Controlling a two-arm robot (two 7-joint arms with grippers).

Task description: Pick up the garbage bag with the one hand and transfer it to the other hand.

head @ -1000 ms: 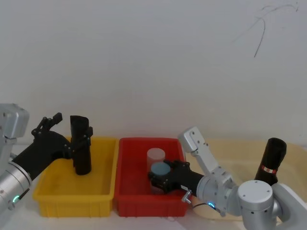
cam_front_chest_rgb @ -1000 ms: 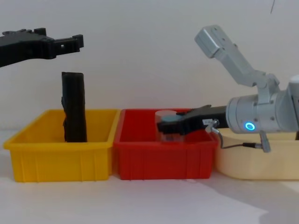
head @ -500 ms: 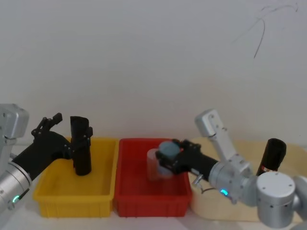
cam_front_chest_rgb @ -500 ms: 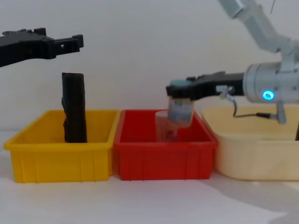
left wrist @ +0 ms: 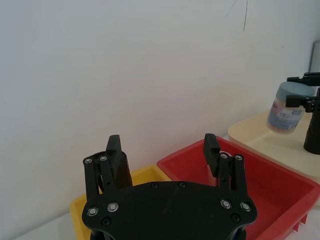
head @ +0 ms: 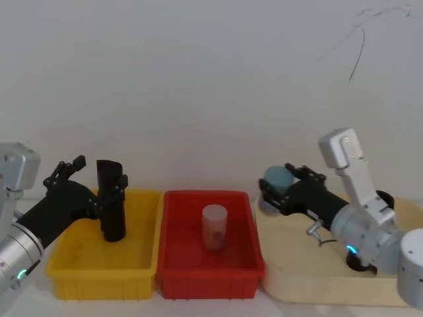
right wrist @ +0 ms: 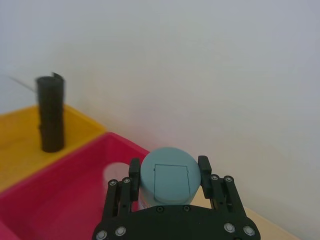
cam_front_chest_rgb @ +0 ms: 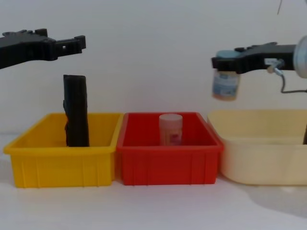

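Note:
The garbage bag [head: 384,198] stands in the cream tray [head: 297,264] at the right, mostly hidden behind my right arm; its black side [left wrist: 312,132] also shows in the left wrist view. My right gripper [head: 277,193] is shut on a blue-lidded jar [cam_front_chest_rgb: 225,86], holding it in the air above the tray's left end, to the left of the bag. My left gripper [cam_front_chest_rgb: 72,45] hangs open over the yellow bin [head: 99,271], above a slim plain black roll [head: 111,205], with nothing between its fingers.
A red bin [head: 208,281] sits between the yellow bin and the cream tray, with a clear jar [head: 214,226] upright in it. A white wall runs close behind all three containers.
My right gripper has lifted the blue-lidded jar out of the red bin and carried it right, over the cream tray. The left arm has not moved.

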